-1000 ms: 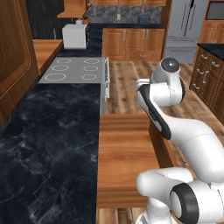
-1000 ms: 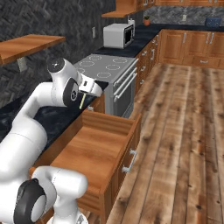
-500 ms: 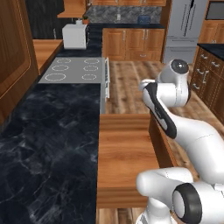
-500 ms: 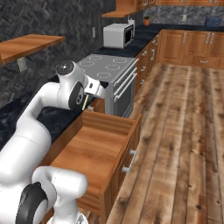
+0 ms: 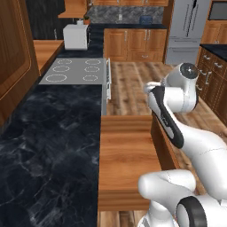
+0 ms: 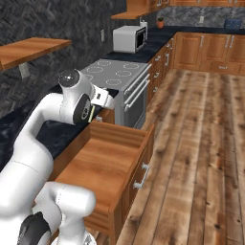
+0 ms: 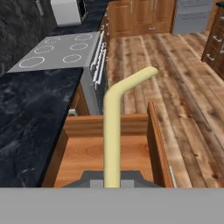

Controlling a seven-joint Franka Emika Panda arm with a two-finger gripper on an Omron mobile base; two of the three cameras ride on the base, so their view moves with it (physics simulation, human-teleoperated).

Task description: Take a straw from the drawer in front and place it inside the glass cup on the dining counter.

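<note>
My gripper (image 7: 112,178) is shut on the straw (image 7: 112,131), a pale tan-yellow stick with a bent tip that rises between the fingers in the hand view. From the right base view the gripper (image 6: 95,109) hangs just above the far end of the open drawer (image 6: 106,162), with the straw (image 6: 91,114) showing as a thin yellow sliver beside the hand. The drawer (image 5: 128,155) is pulled out, and its flat wooden bottom (image 7: 109,155) is bare. The glass cup and the dining counter are out of view.
A black marble worktop (image 5: 44,146) runs along the left, with a cooktop (image 5: 75,71) and a white microwave (image 5: 75,36) further back. Wooden floor (image 6: 206,143) lies open to the right. Wood cabinets (image 5: 213,75) and a steel fridge (image 5: 186,26) stand beyond.
The arm's upper part has swung a little to the right above the drawer. The straw stays gripped and the drawer stays open.
</note>
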